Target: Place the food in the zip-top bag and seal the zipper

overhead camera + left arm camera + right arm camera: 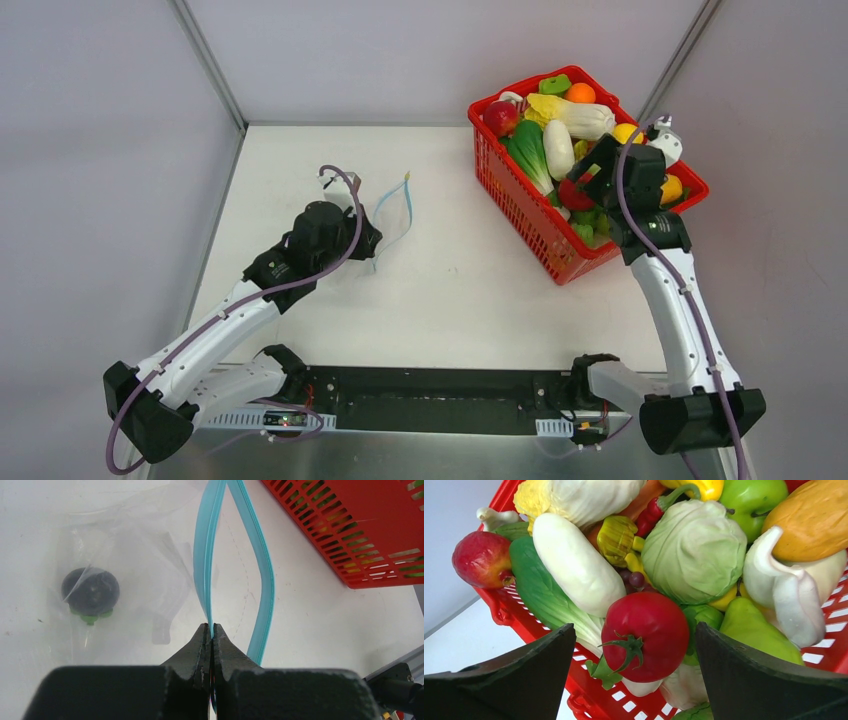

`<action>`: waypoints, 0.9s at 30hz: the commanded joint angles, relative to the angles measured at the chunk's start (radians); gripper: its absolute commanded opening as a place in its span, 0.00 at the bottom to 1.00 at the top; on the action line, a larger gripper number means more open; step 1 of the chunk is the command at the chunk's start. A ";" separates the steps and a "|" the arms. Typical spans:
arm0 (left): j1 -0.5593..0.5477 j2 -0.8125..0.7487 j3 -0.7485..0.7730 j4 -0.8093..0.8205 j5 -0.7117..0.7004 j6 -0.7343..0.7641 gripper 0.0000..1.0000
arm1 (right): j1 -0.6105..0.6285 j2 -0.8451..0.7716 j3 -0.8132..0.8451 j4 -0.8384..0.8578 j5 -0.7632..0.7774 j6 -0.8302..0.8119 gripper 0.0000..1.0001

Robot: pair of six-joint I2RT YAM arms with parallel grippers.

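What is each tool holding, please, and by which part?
The left tool is shut on the zipper, pinching one teal lip at the open mouth of the zip-top bag. The right tool is open over the red tomato, holding nothing.

1. Light was bright, even and diffuse from overhead; the white table looked nearly washed out.
2. Shadows were soft and faint, under the left arm and beside the red basket.
3. In the left wrist view the zip-top bag carried a hazy sheen; the zipper read crisp, the dark purple ball slightly soft.
4. In the right wrist view the tomato was sharp with small white highlights; the fingers of the right gripper were near-black, detail lost.
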 commanded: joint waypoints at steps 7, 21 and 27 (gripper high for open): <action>0.010 -0.007 -0.002 0.040 0.011 0.032 0.00 | -0.033 0.042 -0.029 -0.006 -0.100 0.038 0.94; 0.010 -0.007 -0.004 0.042 0.027 0.030 0.00 | -0.036 0.075 -0.047 -0.005 -0.115 0.008 0.91; 0.010 -0.002 0.002 0.041 0.029 0.032 0.00 | -0.035 0.077 -0.051 0.010 -0.131 0.014 0.81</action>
